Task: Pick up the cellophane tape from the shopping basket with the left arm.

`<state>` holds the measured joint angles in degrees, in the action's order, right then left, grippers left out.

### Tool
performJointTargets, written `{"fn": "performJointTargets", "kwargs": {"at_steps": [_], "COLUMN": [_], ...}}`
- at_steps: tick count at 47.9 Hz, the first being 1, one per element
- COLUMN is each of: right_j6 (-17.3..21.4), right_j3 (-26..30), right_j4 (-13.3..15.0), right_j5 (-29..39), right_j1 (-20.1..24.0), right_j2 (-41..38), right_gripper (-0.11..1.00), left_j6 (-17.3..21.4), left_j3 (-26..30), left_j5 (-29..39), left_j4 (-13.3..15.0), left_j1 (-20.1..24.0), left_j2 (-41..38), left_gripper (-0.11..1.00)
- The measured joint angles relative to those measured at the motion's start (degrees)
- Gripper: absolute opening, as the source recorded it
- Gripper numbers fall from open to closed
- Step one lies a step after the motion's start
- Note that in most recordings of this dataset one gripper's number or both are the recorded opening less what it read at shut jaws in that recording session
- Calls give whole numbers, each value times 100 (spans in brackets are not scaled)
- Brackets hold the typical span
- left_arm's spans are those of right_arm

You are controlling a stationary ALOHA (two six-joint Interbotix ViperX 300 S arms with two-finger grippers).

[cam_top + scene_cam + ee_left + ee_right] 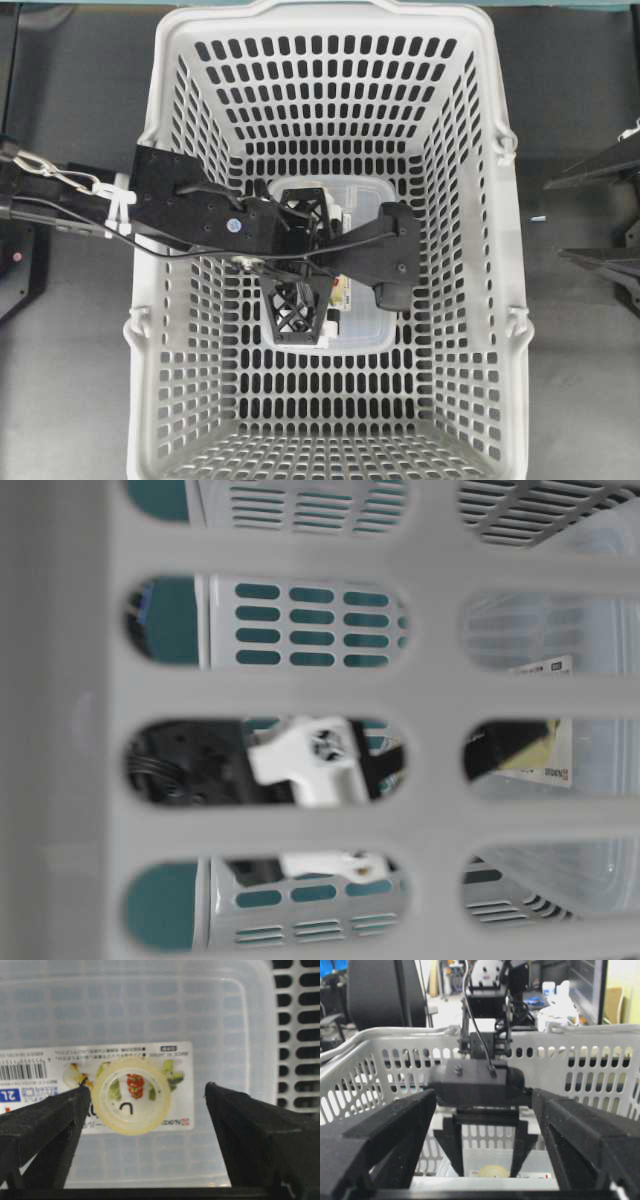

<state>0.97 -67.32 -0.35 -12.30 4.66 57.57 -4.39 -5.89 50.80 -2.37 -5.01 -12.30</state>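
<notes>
The left arm [190, 215] is reached over the wall of the shopping basket [150, 300], wrist pitched downward. The left hand [145, 1110] is spread wide, empty, fingers flanking the cellophane tape [131, 1096], which lies on the clear food box [150, 1005].

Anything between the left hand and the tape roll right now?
Nothing visible. In the left wrist view the cellophane tape lies on the clear food box between the open fingers of the left hand, nearer one finger. The shopping basket has no cover over it.
</notes>
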Motion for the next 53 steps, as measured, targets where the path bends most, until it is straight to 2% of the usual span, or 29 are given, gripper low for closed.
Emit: {"fn": "performJointTargets", "kwargs": {"at_steps": [17,21,27,34,42,53], "right_j6": [0,0,0,0,0,0], "right_j3": [-9,-9,0,-9,-9,-9], "right_j4": [0,0,0,0,0,0], "right_j5": [0,-9,0,-9,-9,-9], "right_j1": [9,44,70,88,105,105], "right_j2": [0,0,0,9,0,0], "right_gripper": [75,75,75,75,75,75], "left_j6": [9,18,62,88,79,79], "left_j3": [-158,-158,-167,-70,325,1433], "left_j5": [-316,-325,-316,-246,229,1679], "left_j4": [9,0,0,0,0,0], "left_j1": [70,70,70,70,62,-26], "left_j2": [-62,-62,-62,-62,70,316], "left_gripper": [87,79,50,50,50,50]}}
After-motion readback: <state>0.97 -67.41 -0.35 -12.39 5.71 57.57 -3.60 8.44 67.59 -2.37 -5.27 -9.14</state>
